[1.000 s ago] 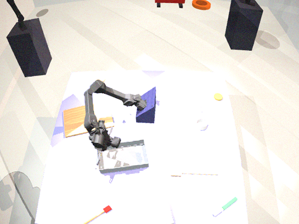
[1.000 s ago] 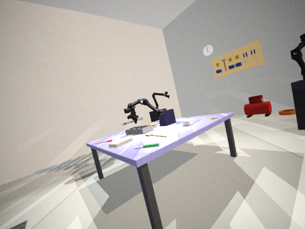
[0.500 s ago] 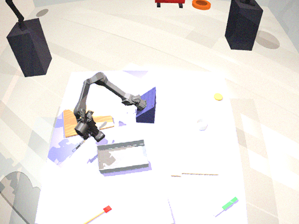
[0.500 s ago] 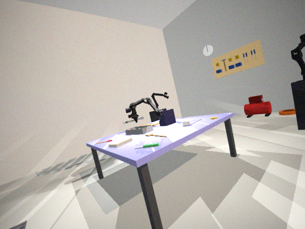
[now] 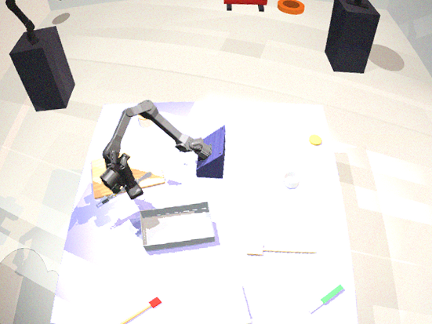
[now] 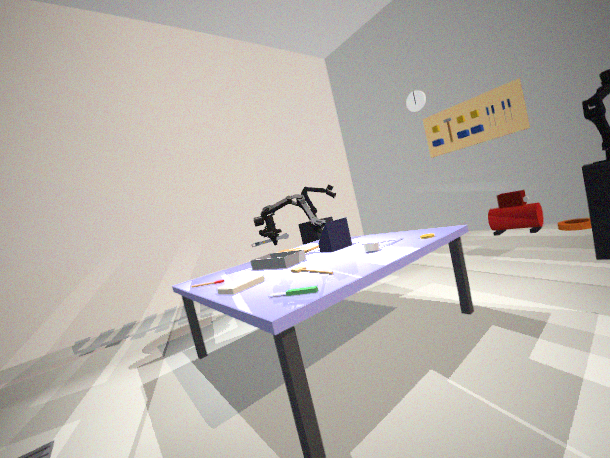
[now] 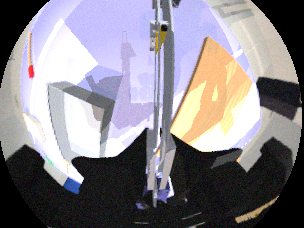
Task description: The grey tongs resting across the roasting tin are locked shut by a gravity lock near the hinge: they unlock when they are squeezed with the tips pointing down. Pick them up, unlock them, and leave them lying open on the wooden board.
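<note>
My gripper [image 5: 125, 187] [image 6: 272, 241] [image 7: 154, 130] is shut on the grey tongs [image 5: 106, 200] [image 6: 259, 244] [image 7: 169, 60] and holds them in the air, well above the table. The tongs lie across the fingers, roughly level, with their two arms close together. The end with the small yellow and black lock part is at the top of the wrist view. The wooden board [image 5: 97, 181] [image 7: 210, 85] lies below, partly hidden by the gripper and tongs in the top view. The grey roasting tin [image 5: 179, 244] [image 6: 265, 263] [image 7: 82, 93] stands beside the board, with no tongs on it.
A dark blue wedge block [image 5: 212, 169] [image 6: 335, 235] stands right of the board. A jar [image 5: 144, 121] is behind the arm. A white cup [image 5: 291, 180] and a yellow item [image 5: 315, 140] are at the right. A red-headed brush [image 5: 155, 302] and green-handled tool [image 5: 332, 294] lie at the front.
</note>
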